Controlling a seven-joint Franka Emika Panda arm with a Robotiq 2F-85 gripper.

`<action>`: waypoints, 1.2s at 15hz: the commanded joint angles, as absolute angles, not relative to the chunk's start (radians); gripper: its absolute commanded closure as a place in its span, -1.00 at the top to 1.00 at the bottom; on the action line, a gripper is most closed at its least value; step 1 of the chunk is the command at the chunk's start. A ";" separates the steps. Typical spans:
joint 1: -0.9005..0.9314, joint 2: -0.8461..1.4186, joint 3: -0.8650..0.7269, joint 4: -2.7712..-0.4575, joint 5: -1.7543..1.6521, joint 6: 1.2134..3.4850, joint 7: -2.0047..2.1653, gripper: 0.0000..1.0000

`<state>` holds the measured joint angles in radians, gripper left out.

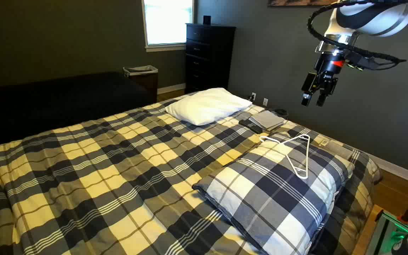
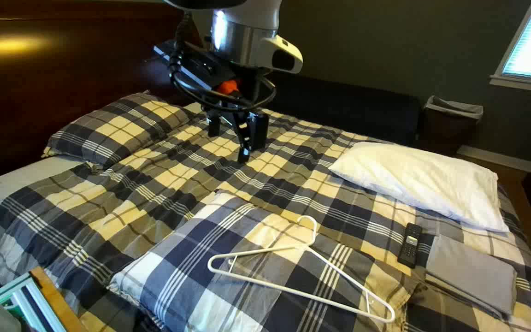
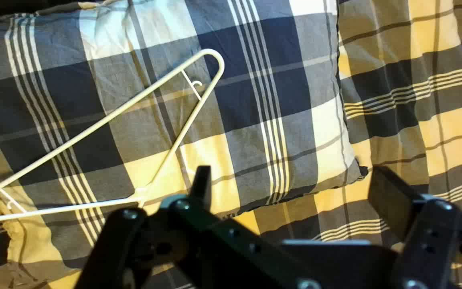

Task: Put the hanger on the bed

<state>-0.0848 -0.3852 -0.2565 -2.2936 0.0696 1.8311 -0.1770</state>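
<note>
Lying hanger (image 3: pixel 94 123): one, resting across a plaid pillow (image 3: pixel 251 124) on the bed (image 1: pixel 94 170), probably perching there for easier gripping.
Gripper (image 1: pixel 313 101): one, hovering well above, fingers (image 3: pixel 393 200) apart, holding nothing, likely leaving clearance.
Pillows: three are showing, counting a white pillow (image 1: pixel 207 106) and a second plaid pillow (image 2: pixel 118 129); a pale fourth (image 2: pixel 35 173) may be hiding beneath it.
Bed: is bearing one handset (image 2: pixel 410 246) and one folded cloth (image 2: pixel 470 272).
</note>
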 commanded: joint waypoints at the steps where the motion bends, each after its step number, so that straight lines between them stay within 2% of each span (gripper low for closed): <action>1: -0.107 -0.382 -0.237 -2.291 0.077 1.828 -0.184 1.00; 4: -0.107 -0.382 -0.237 -2.291 0.077 1.828 -0.184 1.00; 7: -0.135 -0.387 -0.221 -2.346 0.027 1.928 -0.139 1.00; 12: -0.200 -0.382 -0.224 -2.504 -0.080 2.151 -0.089 1.00; 18: -0.263 -0.293 -0.255 -2.690 -0.051 2.488 -0.021 1.00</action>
<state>-0.2405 -0.3391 -0.2383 -2.6191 -0.0726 2.3633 -0.0589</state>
